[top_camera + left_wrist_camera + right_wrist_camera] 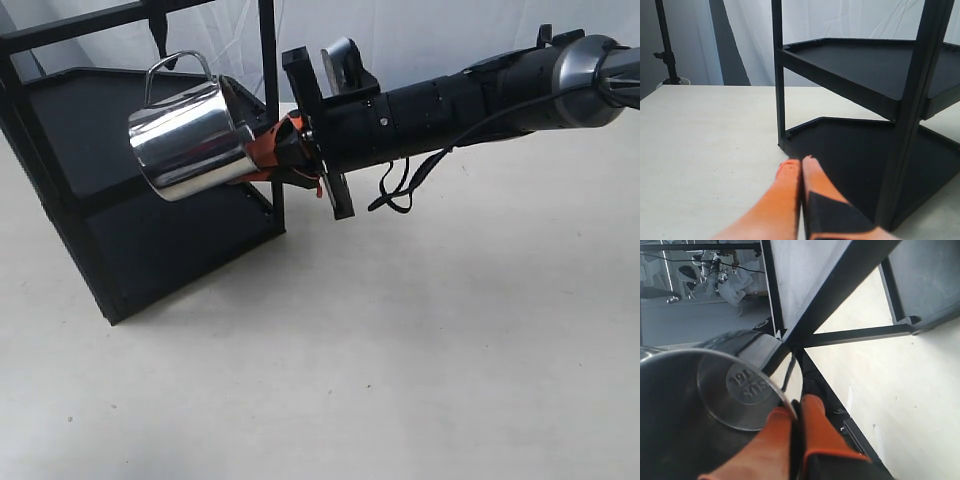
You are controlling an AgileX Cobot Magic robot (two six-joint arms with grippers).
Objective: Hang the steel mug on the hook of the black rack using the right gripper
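The steel mug (pixel 190 140) hangs in the air, tilted, in front of the black rack (pixel 95 150), with its wire handle (pixel 178 68) pointing up near the rack's top bar. My right gripper (pixel 272 150) is shut on the mug's rim, one finger inside and one outside (pixel 796 410). The mug's stamped inside bottom (pixel 742 385) shows in the left part of the right wrist view. A small black hook (pixel 160 35) hangs from the top bar just above the handle. My left gripper (pixel 800 162) is shut and holds nothing, raised above the table, facing the rack.
The rack's thin posts (pixel 270 100) stand close around the mug. The pale tabletop (pixel 420 350) spreads to the right and front. A black cable (pixel 400 190) loops under the right arm. A stand (pixel 666 45) rises behind the table.
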